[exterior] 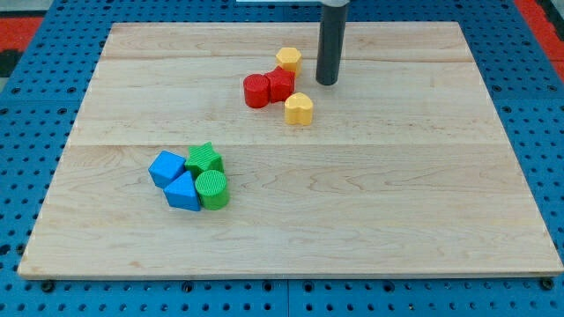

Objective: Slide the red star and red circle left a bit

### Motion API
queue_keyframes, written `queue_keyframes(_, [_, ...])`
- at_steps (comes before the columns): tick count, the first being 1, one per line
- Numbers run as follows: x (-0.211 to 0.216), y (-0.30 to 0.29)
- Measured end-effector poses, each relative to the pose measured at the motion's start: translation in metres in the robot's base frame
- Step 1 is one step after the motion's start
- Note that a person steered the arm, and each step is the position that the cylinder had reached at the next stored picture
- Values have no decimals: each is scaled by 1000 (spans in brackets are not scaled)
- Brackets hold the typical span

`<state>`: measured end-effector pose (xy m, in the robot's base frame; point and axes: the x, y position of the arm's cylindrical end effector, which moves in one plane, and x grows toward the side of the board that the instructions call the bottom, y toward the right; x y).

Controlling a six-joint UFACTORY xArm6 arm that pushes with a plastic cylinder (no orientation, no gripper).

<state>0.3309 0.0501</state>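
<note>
The red circle (256, 91) and the red star (281, 84) sit touching side by side in the upper middle of the wooden board (397, 176), the circle on the view's left. My tip (327, 83) rests on the board just to the view's right of the red star, a small gap away. A yellow hexagon block (288, 60) sits just above the red star. A yellow heart block (299, 109) sits just below and right of the star.
A cluster lies at the lower left: a blue block (166, 168), a blue triangle-like block (183, 192), a green star (205, 158) and a green circle (211, 189), all touching. A blue pegboard (35, 132) surrounds the board.
</note>
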Motion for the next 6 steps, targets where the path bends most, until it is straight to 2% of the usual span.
queue_keyframes(1, [-61, -56])
queue_keyframes(2, [-58, -48])
queue_keyframes(3, [-7, -2])
queue_keyframes(4, [0, -54])
queue_keyframes(5, [-11, -103])
queue_keyframes(6, [21, -47])
